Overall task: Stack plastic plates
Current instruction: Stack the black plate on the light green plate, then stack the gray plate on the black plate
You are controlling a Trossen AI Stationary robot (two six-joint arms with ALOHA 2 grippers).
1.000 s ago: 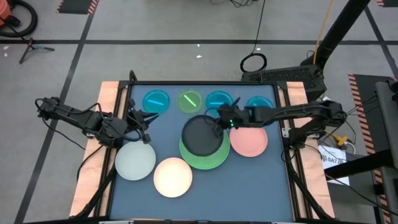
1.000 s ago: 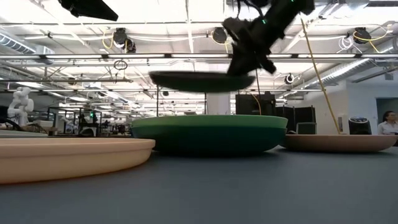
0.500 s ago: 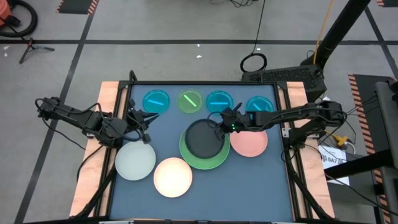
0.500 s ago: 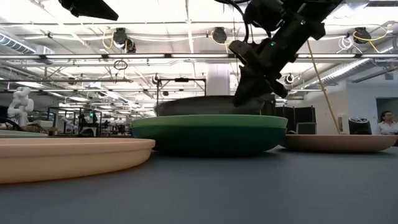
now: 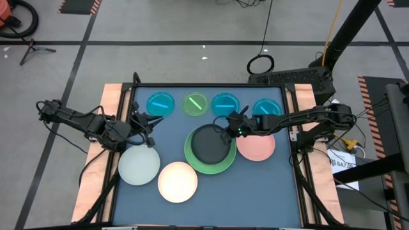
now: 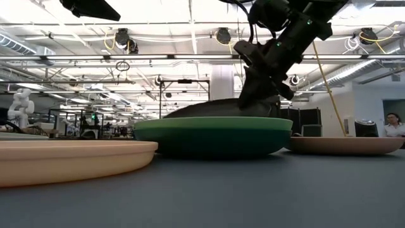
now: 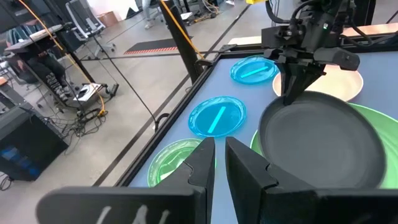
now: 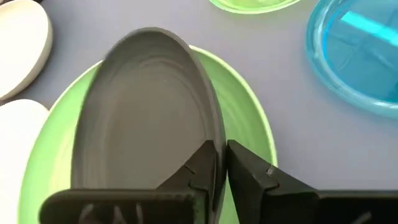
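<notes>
A dark grey plate (image 5: 208,144) lies tilted in a light green plate (image 5: 192,161), which sits on a dark green one (image 6: 212,144) at mid-table. My right gripper (image 5: 230,128) is shut on its rim. A pink plate (image 5: 259,147) sits to the right, with a pale grey one (image 5: 139,165) and a cream one (image 5: 177,182) at the near left. Three small cyan plates (image 5: 160,103) and a lime one (image 5: 195,103) line the far edge. My left gripper (image 5: 148,121) hovers slightly open above the table's left side, holding nothing. My right gripper has the dark grey plate's rim (image 8: 214,134) on its far right side, one finger inside the bowl and one outside. The fingers slant down from the table's right. The plate is tilted: the held side is raised and the opposite edge (image 6: 174,116) rests in the light green plate.
Wooden side rails (image 5: 112,96) and a dark frame border the blue mat. Bare mat (image 5: 255,191) lies at the near right. Beyond the table is a workshop, with a person (image 6: 393,125) at the far right in the low view.
My right gripper has come down with the dark grey plate onto the green stack. The plate hung level and clear above the stack; now it sits tilted, its left edge down in the light green plate and the held side still raised.
</notes>
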